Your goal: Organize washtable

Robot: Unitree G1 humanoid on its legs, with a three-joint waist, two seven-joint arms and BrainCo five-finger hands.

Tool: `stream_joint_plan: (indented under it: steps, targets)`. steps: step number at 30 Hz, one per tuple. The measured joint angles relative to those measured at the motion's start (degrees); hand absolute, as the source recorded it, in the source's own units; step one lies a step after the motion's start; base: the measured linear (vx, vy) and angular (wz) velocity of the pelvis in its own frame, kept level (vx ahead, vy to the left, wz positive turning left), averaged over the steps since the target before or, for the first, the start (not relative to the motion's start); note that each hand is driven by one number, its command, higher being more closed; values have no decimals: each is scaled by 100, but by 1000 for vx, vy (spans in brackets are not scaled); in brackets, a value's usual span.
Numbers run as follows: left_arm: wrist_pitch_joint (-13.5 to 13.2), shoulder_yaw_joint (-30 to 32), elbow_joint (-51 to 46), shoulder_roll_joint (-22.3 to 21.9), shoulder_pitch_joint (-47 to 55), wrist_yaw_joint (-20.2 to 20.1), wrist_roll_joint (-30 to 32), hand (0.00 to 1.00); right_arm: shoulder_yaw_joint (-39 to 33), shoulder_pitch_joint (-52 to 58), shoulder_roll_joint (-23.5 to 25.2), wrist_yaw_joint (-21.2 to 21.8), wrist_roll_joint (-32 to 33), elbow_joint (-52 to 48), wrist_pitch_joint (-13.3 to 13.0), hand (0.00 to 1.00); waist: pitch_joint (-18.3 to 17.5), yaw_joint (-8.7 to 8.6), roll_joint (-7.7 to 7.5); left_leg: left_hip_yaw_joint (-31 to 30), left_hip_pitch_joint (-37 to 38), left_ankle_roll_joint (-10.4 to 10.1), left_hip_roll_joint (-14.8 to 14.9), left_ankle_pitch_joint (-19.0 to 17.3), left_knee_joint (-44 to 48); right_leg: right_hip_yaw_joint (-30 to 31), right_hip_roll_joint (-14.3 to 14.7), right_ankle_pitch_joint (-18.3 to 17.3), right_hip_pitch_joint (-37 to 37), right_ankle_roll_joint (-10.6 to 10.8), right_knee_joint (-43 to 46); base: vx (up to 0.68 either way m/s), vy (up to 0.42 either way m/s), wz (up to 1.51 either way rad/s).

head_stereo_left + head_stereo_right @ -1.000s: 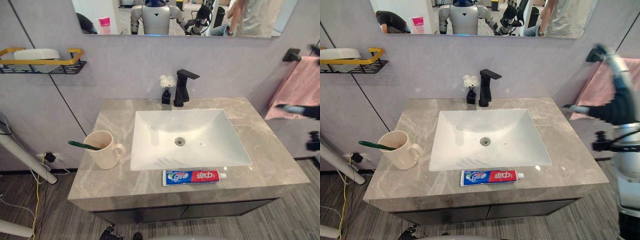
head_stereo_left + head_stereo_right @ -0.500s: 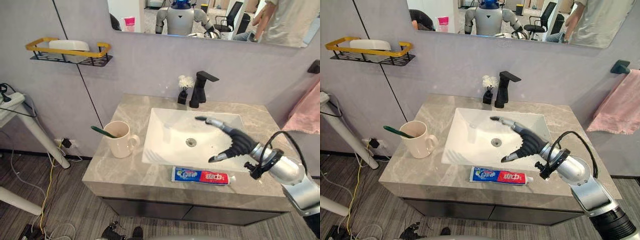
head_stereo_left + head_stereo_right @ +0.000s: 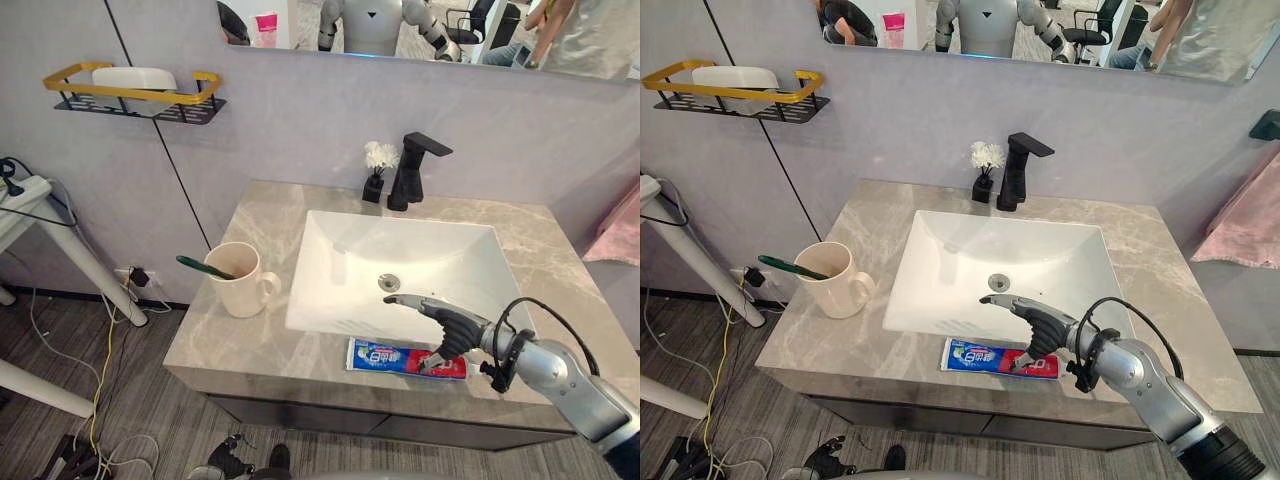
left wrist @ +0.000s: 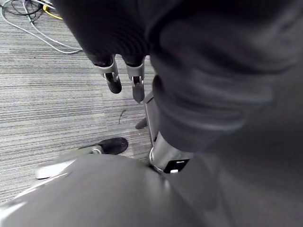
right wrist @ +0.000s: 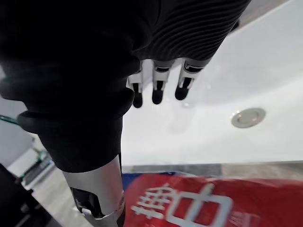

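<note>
The right robot hand (image 3: 452,335) hovers low over the near edge of the surface (image 3: 250,335). Its fingers (image 5: 158,91) are straight and apart, reaching left above the near rim of the sink (image 3: 330,255). Its thumb (image 5: 97,189) points down at the right part of the toothpaste (image 3: 385,355); I cannot tell whether it touches the tube. The hand is spread and holds nothing. The toothpaste lies flat along the near edge, just in front of the sink. At the left stands a mug (image 3: 238,290) with a toothbrush (image 3: 203,266) in it. The left robot hand (image 4: 112,76) hangs above the floor (image 4: 57,94), fingers relaxed.
</note>
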Motion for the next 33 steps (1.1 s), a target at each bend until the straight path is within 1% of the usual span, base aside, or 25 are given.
stream_joint_plan:
  steps: [1, 2, 4, 7, 9, 12, 14, 18, 19, 26, 28, 33]
  targets:
    - [5, 1, 0, -13, 0, 0, -2, 0, -57, 112, 76, -78, -341, -5, -18, 0, 17, -4, 23, 1, 22, 0, 0, 0, 0, -2, 0, 0, 22, 0, -5, 0, 0, 0]
    - [6, 3, 0, -20, -1, 1, -4, 0, -112, 162, 127, -108, -454, -7, -38, 0, 24, -4, 34, 2, 33, -1, 0, -1, 0, -1, 0, 0, 32, 0, -5, 0, 0, 0]
    - [33, 5, 1, -42, 1, 1, -4, 0, -319, 300, 328, -304, -1007, -24, -94, 0, 75, -31, 82, 4, 95, -1, 1, -1, 0, -1, 1, 0, 94, 0, -5, -41, -23, 0]
    - [45, 16, 0, -56, 12, 0, -5, 0, -539, 596, 515, -424, -1363, -46, -89, 0, 92, -73, 101, 10, 139, -1, 6, -2, -1, 5, 4, -1, 133, 0, 2, -45, -14, -1]
    - [51, 21, 1, -59, 18, 1, -8, 0, -699, 768, 698, -496, -1639, -200, -88, 0, 105, -137, 119, 28, 156, -1, 12, -3, -1, 25, 7, -1, 134, 0, 4, -52, -14, -4]
    - [58, 21, 2, -67, 21, -1, -9, 0, -835, 1006, 932, -568, -1785, -281, -111, 0, 117, -152, 138, 88, 188, -22, 21, -22, -1, 80, 5, -3, 131, -1, 3, -40, -7, -9]
    - [59, 21, 2, -78, 18, 0, -16, 0, -881, 1131, 983, -643, -1824, -358, -110, 0, 129, -163, 156, 98, 188, -21, 20, -26, -1, 86, 2, -7, 126, -8, 3, -19, -4, -2]
    - [64, 19, 2, -89, 10, -1, -19, 0, -958, 1254, 1132, -650, -2007, -461, -111, 0, 131, -159, 163, 106, 196, -21, 22, -28, -1, 94, 2, -13, 129, -19, 3, 0, 0, 0]
    - [65, 18, 2, -90, 11, -1, -19, 0, -977, 1274, 1153, -648, -2007, -461, -112, 100, 132, -159, 165, 111, 197, -20, 22, -28, -1, 98, 1, -10, 129, -14, 2, 0, 0, 0]
    - [70, 7, 4, -91, 15, -6, -62, 0, -983, 1382, 1155, -582, -2002, -465, -227, 100, 133, -160, 179, 152, 230, -13, 30, -35, -1, 117, 2, -4, 140, -2, -2, -2, -11, -3]
    - [70, -1, 4, -96, 13, -12, -66, 0, -984, 1371, 1152, -494, -1992, -466, -241, 100, 141, -154, 174, 152, 227, -23, 29, -46, -2, 116, 2, -19, 137, -26, -3, 0, 0, 0]
    - [64, 0, 4, -96, 14, -97, -86, 0, -981, 1295, 1102, -248, -1677, -474, -263, 100, 145, -149, 180, 147, 139, 12, 21, -73, -2, 111, -4, -35, 82, -32, -12, -6, -3, 0]
